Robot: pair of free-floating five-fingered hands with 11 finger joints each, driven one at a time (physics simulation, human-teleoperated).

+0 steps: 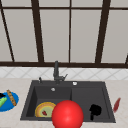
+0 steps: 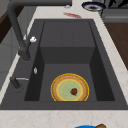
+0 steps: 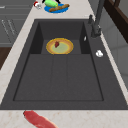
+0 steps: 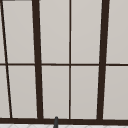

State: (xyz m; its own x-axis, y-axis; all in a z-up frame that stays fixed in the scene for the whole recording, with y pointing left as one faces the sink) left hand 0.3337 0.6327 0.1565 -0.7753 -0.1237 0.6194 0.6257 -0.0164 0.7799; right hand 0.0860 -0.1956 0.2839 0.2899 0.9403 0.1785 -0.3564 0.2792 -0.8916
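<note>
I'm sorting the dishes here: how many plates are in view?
3. A yellow-rimmed plate lies in the sink basin, a blue plate sits on the counter left of the sink, and a dark plate sits on the counter beyond its right end. Others may be hidden.

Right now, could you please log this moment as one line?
left hand: by blue plate | right hand: over sink, right half | red ball: front

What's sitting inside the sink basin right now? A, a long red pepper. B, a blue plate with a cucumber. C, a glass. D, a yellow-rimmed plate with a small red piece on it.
D: the yellow-rimmed plate lies on the floor of the sink basin with a small red piece on it; the blue plate sits on the counter.
</note>
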